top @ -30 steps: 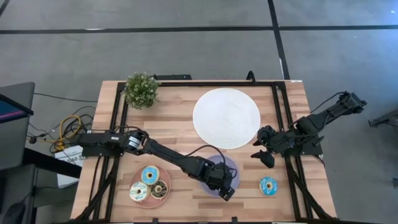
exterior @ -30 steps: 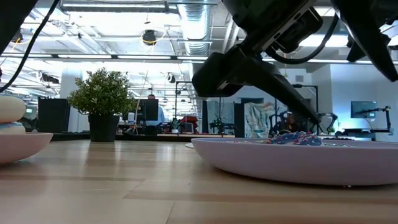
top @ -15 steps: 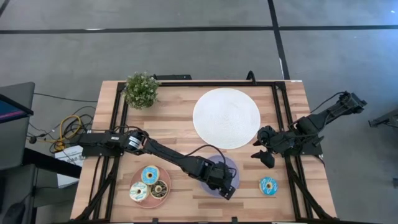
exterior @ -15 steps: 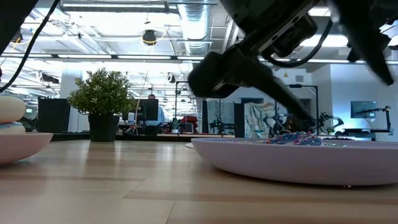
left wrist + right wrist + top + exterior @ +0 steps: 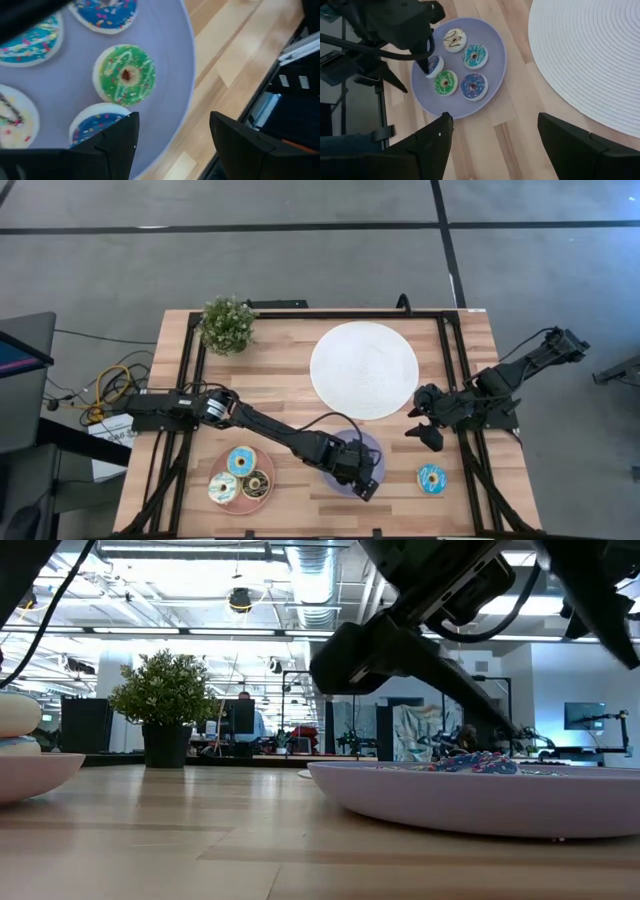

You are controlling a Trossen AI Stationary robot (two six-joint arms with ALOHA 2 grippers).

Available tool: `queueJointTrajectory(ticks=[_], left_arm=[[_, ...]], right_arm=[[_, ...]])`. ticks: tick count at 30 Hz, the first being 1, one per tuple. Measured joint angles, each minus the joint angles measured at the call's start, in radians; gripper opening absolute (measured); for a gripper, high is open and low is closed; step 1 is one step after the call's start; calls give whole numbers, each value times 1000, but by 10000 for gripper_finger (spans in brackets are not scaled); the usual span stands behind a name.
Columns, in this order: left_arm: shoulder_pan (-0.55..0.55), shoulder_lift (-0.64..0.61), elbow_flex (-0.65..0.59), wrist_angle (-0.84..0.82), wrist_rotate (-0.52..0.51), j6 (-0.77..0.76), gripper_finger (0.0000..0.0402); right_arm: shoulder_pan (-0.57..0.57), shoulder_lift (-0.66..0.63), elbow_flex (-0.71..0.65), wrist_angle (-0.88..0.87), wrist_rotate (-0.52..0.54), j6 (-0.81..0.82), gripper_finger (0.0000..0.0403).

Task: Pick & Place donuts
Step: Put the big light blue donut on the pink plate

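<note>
A purple plate [image 5: 372, 448] holds several donuts: white [image 5: 454, 40], teal [image 5: 474, 56], dark blue [image 5: 473, 86], green [image 5: 125, 75] and a blue-iced one [image 5: 97, 125]. My left gripper [image 5: 172, 145] hangs open over the plate's near rim [image 5: 366, 486], with one finger over the blue-iced donut and the other out past the rim. Another blue donut [image 5: 432, 477] lies flat on the table. Three more lie on a pink plate [image 5: 262, 498]. My right gripper [image 5: 425, 430] waits open near the table's right side, above the wood. My left gripper has one finger [image 5: 426, 66] at the blue-iced donut [image 5: 435, 64] on the purple plate, coming down from above. I cannot tell whether it touches the donut. The other finger [image 5: 240, 145] stands clear, beyond the plate's rim.
A large white woven mat [image 5: 364, 369] lies at the far middle of the table. A potted plant [image 5: 226, 324] stands at the far left corner. Black rails [image 5: 455, 370] run along both sides. Bare wood shows between the purple plate and the lone blue donut.
</note>
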Motion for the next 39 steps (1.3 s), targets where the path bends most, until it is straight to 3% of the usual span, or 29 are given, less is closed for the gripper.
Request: queueJointTrajectory(ticks=[22,26,34,39], left_arm=[[-2,0,0,-22,-18,-29,235],[-3,0,0,-25,27,-36,235],[0,0,0,-33,-35,-9,235],[-2,0,0,-53,-12,-27,234]], right_arm=[[0,0,0,0,-1,9,282],[0,0,0,0,-1,9,282],[0,0,0,0,-1,8,282],[0,0,0,0,-1,8,282]])
